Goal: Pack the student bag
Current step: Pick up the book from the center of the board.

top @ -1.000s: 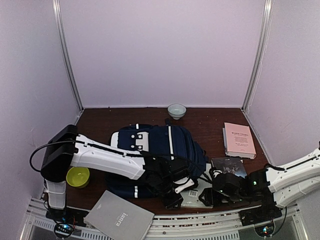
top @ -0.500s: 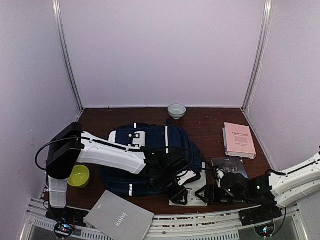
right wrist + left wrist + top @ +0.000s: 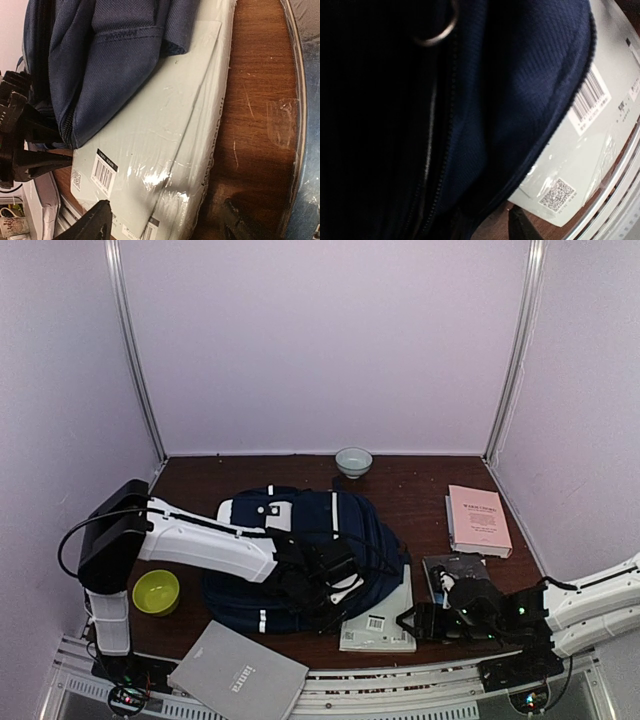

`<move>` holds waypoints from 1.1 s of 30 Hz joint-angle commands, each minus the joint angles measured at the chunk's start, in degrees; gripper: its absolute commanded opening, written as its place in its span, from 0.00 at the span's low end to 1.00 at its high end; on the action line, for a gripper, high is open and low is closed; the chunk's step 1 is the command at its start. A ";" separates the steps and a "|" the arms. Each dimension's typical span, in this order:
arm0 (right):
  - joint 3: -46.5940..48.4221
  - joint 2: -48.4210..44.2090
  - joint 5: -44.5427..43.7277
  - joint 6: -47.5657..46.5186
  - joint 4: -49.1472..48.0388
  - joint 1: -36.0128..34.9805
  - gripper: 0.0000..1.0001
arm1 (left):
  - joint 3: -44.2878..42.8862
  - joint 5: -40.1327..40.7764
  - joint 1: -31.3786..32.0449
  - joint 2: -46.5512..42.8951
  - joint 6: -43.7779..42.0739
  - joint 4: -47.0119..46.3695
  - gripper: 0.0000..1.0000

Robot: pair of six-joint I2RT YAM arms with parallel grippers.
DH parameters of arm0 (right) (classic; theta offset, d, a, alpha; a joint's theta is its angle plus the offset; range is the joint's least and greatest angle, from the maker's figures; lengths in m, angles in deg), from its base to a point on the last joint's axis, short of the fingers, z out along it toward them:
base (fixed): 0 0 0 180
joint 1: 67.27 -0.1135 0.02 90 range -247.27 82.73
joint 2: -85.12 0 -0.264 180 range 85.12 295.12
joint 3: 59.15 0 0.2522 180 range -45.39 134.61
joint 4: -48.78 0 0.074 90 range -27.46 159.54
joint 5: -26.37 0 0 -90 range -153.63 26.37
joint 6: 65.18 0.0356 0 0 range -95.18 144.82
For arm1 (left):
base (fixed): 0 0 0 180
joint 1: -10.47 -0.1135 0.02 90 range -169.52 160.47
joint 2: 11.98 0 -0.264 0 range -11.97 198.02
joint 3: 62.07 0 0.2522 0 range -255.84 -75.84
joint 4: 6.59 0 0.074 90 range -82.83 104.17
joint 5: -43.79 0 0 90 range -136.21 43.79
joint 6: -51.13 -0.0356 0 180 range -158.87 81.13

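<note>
Though the dark wooden bench [image 3: 420,490] carries several things, the student bag [image 3: 310,530] takes most room, lying flat left of the middle. Its near right edge drapes over a pale shrink-wrapped book [image 3: 378,625] with barcode labels. A grey slab [image 3: 238,672] overhangs the near left edge, and a pink book [image 3: 478,520] lies far right. The left gripper [image 3: 335,598] is sunk in the bag's fabric; I cannot tell how its fingers stand. The right gripper [image 3: 165,212], just beside the wrapped book, is spread wide, holding nothing. A lime bowl [image 3: 156,592] sits left.
</note>
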 commanded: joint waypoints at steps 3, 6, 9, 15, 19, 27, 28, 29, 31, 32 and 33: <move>-2.17 2.90 6.78 0.86 -0.43 0.87 0.75 | 1.76 0.71 -2.20 2.92 -7.51 6.43 0.34; -1.81 5.97 10.90 1.16 -6.45 0.93 0.75 | 2.29 -2.95 -2.19 3.63 -10.09 3.49 0.33; -0.73 9.97 17.27 1.36 -14.41 0.98 0.73 | 0.89 -4.32 -1.99 6.13 -10.97 0.42 0.33; -2.99 10.53 23.01 8.08 -37.56 0.97 0.72 | -0.46 -9.79 -0.85 10.41 -11.19 -6.11 0.31; 1.27 6.87 21.57 8.07 -31.71 0.54 0.72 | -2.42 -10.74 -0.66 11.79 -12.69 -6.62 0.30; 5.40 -7.12 10.12 3.46 -10.19 0.27 0.71 | -10.58 -6.99 1.16 14.20 -16.24 -7.76 0.28; 4.07 -8.67 9.52 4.41 -10.26 0.43 0.71 | -10.49 -6.64 1.15 14.07 -15.98 -8.18 0.28; 2.45 -10.24 9.05 5.32 -11.01 0.45 0.71 | -10.24 -6.51 1.15 13.70 -15.89 -8.61 0.28; -0.10 -13.30 7.94 7.12 -11.62 0.52 0.71 | -9.28 -6.60 1.15 13.03 -15.98 -9.61 0.28; -0.88 -14.64 7.04 7.45 -10.74 0.47 0.70 | -8.88 -6.73 1.15 12.90 -15.98 -10.07 0.28; -1.41 -16.01 6.16 7.52 -9.80 0.51 0.71 | -8.74 -6.88 1.15 12.86 -16.25 -10.33 0.28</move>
